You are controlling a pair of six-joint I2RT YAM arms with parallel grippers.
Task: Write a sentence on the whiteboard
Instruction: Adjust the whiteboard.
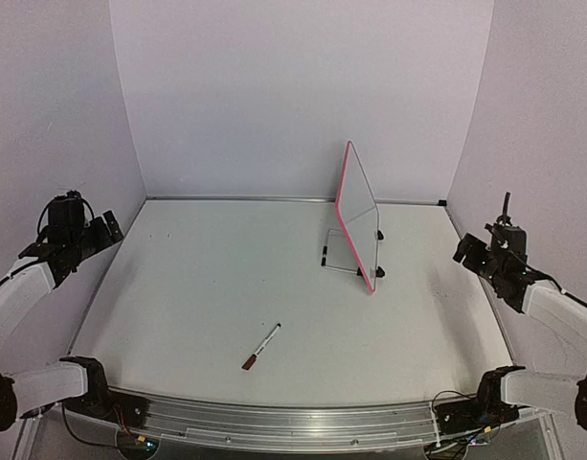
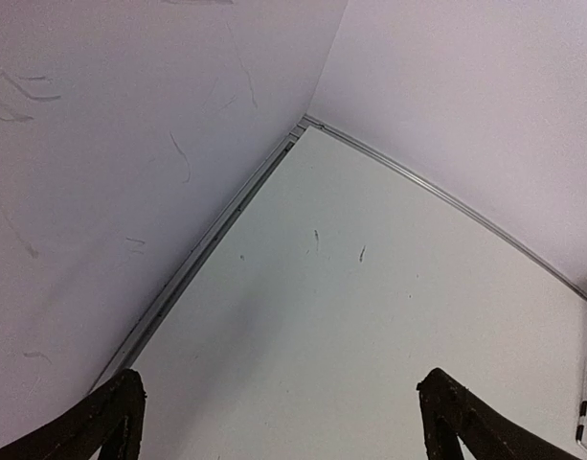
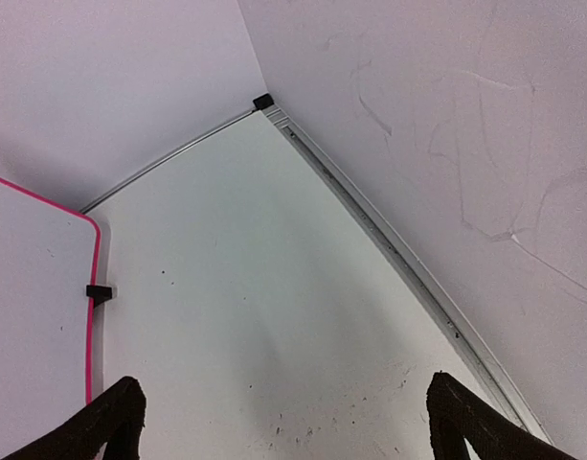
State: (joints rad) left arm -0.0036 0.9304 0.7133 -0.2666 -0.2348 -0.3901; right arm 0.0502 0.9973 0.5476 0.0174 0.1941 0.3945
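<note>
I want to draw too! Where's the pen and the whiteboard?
pen (image 1: 262, 346), top view, middle of its barrel.
whiteboard (image 1: 357, 216), top view, on its white face.

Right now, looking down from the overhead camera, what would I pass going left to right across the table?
left gripper, open → marker, lying flat → whiteboard, standing upright → right gripper, open

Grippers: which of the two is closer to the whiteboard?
The right gripper: it hangs on the same side of the table as the whiteboard, while the left gripper hangs at the opposite edge.
</note>
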